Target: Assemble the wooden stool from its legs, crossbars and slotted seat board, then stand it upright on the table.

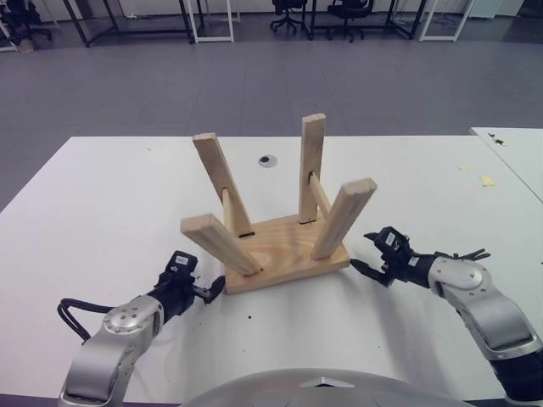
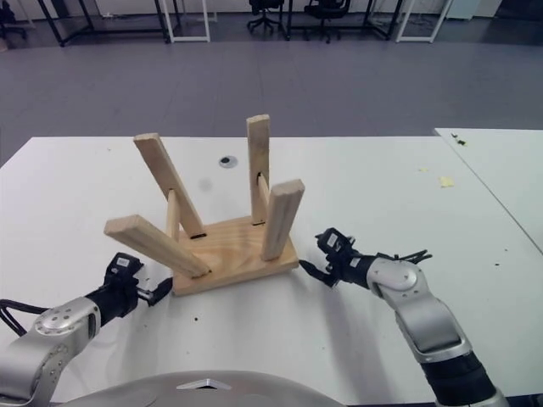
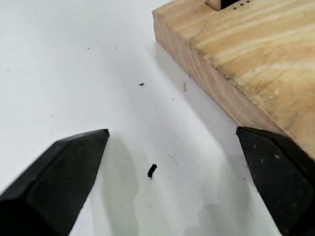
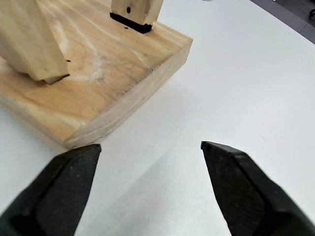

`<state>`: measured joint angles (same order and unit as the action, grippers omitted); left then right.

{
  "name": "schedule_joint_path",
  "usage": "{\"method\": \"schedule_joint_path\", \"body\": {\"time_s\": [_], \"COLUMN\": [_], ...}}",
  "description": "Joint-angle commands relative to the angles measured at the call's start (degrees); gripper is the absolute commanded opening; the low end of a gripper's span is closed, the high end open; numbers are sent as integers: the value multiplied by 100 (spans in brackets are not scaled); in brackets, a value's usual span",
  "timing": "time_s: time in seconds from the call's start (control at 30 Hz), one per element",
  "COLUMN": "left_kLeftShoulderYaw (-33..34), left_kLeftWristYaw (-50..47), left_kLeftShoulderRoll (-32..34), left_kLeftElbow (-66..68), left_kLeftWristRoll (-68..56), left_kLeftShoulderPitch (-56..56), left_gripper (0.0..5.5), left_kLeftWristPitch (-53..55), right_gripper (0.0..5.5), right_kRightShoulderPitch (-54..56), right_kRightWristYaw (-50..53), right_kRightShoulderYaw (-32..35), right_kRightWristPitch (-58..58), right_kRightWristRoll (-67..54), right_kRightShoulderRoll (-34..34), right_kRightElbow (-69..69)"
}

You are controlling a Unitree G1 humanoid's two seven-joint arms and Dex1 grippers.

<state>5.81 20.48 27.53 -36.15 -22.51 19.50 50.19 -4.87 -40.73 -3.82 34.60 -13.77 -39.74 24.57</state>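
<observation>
Beside the upturned seat board [image 1: 284, 248], left gripper [image 1: 214, 288] and right gripper [image 1: 362, 265] flank its ends, fingers [image 4: 59, 191] spread empty, likely poised to flip it.

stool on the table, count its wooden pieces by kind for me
legs: 4
crossbars: 2 visible
seat board: 1
total: 7
</observation>
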Motion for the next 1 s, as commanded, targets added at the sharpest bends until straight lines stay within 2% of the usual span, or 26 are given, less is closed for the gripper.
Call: {"method": "schedule_joint_path", "body": {"time_s": [0.03, 0.13, 0.23, 0.43, 0.6, 0.7, 0.77, 0.87, 1.0], "left_kLeftShoulderYaw": [539, 1103, 1402, 1614, 1904, 1579, 1212, 705, 66], "left_kLeftWristYaw": [701, 684, 672, 805, 1718, 2661, 3273, 3770, 3795], "left_kLeftShoulderRoll": [10, 192, 440, 893, 1869, 2667, 2922, 2960, 2624], "left_kLeftElbow": [-997, -1132, -1206, -1325, -1060, -550, -301, -147, 222], "left_kLeftWristRoll": [-1735, -2340, -2700, -3037, -2663, -1747, -1453, -1290, -1127], "left_kLeftShoulderPitch": [-693, -856, -896, -752, -223, 267, 324, 142, -548], "left_gripper": [481, 481, 481, 481, 481, 481, 481, 481, 468], "left_kLeftWristPitch": [453, 734, 890, 1045, 813, 26, -527, -1029, -1389], "right_gripper": [383, 383, 383, 383, 383, 383, 383, 383, 383], "right_kRightShoulderPitch": [25, -38, 53, 27, -207, -246, -312, -76, 452], "right_kRightWristYaw": [-886, -1165, -1206, -1305, -1545, -1747, -1992, -2258, -2419], "right_kRightShoulderYaw": [523, 1024, 1355, 1556, 1599, 1572, 1321, 802, 297], "right_kRightWristPitch": [699, 983, 1244, 1440, 998, 786, 599, 318, 160], "right_kRightWristRoll": [-1637, -1924, -2273, -2402, -1752, -1561, -1453, -1303, -1273], "right_kRightShoulderRoll": [-302, -795, -962, -1346, -1895, -2144, -2276, -2313, -2111], "right_kRightElbow": [1436, 1645, 1804, 1960, 1555, 1321, 1243, 1067, 762]}}
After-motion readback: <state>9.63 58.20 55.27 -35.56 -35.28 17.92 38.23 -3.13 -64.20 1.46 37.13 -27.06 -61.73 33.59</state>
